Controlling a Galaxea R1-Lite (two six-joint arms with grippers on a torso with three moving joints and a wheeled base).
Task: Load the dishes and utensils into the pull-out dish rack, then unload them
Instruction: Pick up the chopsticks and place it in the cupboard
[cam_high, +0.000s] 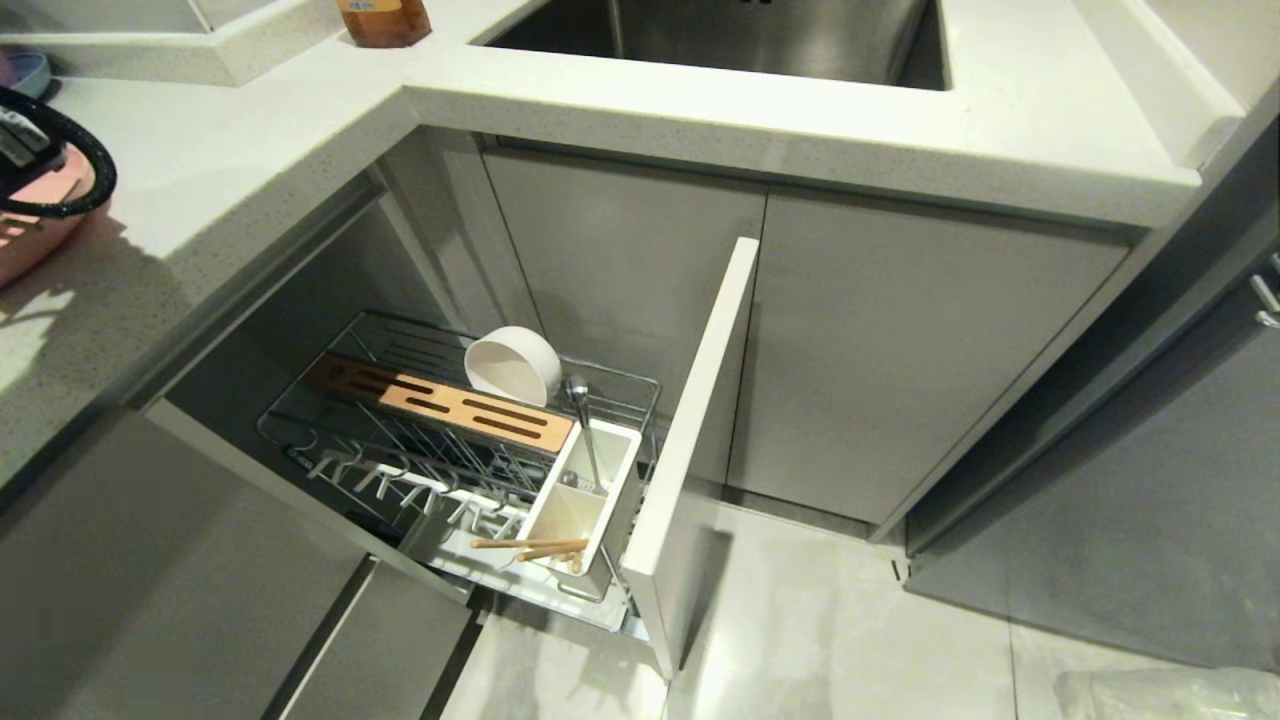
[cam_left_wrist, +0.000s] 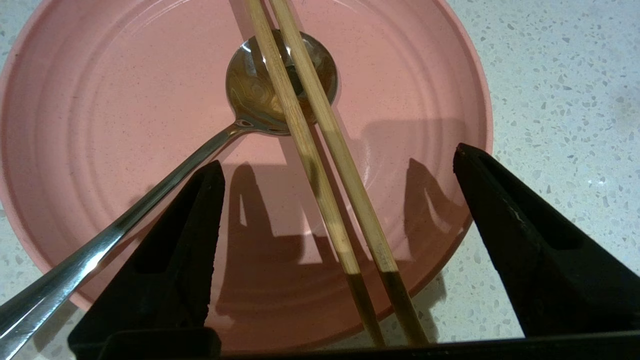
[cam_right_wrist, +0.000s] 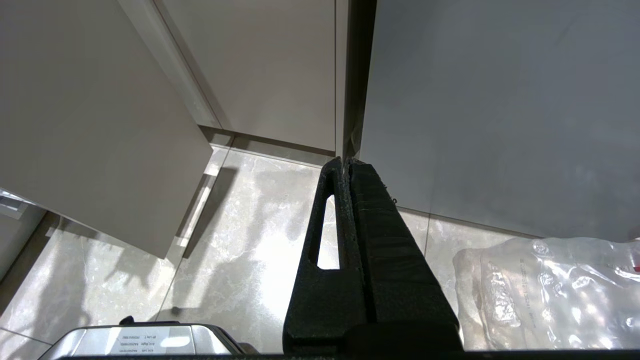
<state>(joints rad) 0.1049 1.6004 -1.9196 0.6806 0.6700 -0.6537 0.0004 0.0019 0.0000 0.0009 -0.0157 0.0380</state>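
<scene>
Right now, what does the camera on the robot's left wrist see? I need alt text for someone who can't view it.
A round pink plate sits on a speckled white counter, holding a metal spoon with two wooden chopsticks lying across its bowl. The left claw hangs over the plate's near edge, its two black fingers spread wide on either side of the chopsticks, gripping nothing.

Both the left pincer (cam_left_wrist: 340, 200) and right pincer (cam_right_wrist: 347, 165) have matte black, wedge-shaped, slotted fingers.
</scene>
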